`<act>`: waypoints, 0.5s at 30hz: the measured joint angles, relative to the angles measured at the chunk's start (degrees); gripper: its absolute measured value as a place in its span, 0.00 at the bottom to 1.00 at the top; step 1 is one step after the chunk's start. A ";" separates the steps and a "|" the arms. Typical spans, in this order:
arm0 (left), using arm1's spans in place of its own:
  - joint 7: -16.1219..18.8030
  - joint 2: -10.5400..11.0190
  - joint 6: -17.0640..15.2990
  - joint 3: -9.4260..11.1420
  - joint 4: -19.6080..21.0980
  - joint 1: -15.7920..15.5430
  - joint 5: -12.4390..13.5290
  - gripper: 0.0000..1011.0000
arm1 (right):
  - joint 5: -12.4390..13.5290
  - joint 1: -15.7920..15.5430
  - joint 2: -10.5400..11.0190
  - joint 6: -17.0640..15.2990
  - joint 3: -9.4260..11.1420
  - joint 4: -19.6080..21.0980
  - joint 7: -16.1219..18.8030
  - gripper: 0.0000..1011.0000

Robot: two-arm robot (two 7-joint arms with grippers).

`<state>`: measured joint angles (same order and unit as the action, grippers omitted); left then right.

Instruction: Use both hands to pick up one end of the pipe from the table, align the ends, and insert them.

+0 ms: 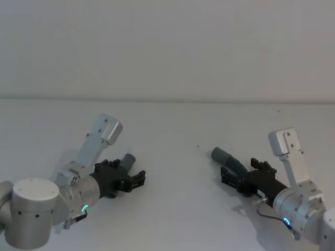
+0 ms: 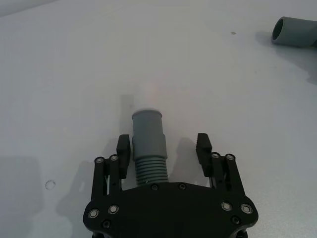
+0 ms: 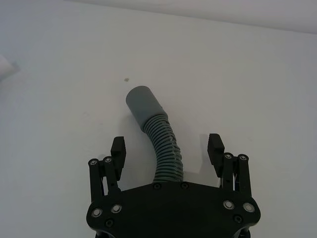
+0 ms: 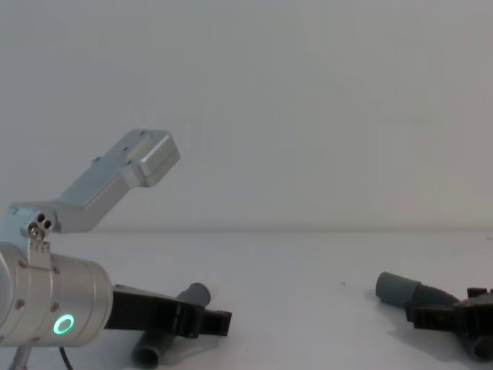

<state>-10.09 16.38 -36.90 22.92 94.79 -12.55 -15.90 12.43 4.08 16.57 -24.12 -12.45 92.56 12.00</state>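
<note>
Two lengths of pipe, the short piece (image 1: 128,159) on the left and the long piece (image 1: 226,158) on the right, lay well apart on the tabletop (image 1: 172,209), neither of them lifted. On the left, the left tool (image 2: 163,145) sat low over the short piece, jaws spread wide and straddling the ribbed section just behind its smooth cuff (image 2: 147,126). One finger was just beside the ribs and the other stood clear, so nothing was clamped. Across a bare stretch of tabletop, the right tool (image 3: 166,145) was set the same way about the long piece — jaws wide, a gap on either side of the curved ribbed body, the socket cuff (image 3: 141,101) lying out ahead of it. By my reading only the approach was done. What was left: closing on each piece, raising them, turning the two ends to face one another, and pushing the narrow end into the socket.
</note>
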 joint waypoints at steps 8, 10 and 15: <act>-0.04 0.06 -0.27 0.02 0.02 0.00 0.19 0.66 | -0.05 0.00 0.00 0.00 0.00 -0.03 0.00 0.99; -0.05 0.07 -0.29 0.03 0.03 0.00 0.21 0.66 | -0.06 0.00 0.00 0.00 0.00 -0.04 0.00 0.99; -0.07 0.09 -0.39 0.07 0.04 0.00 0.28 0.61 | -0.06 0.00 0.00 0.00 0.00 -0.06 -0.01 0.99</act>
<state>-10.16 16.47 -37.29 22.99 94.82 -12.54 -15.62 12.37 4.08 16.57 -24.12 -12.45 92.50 11.99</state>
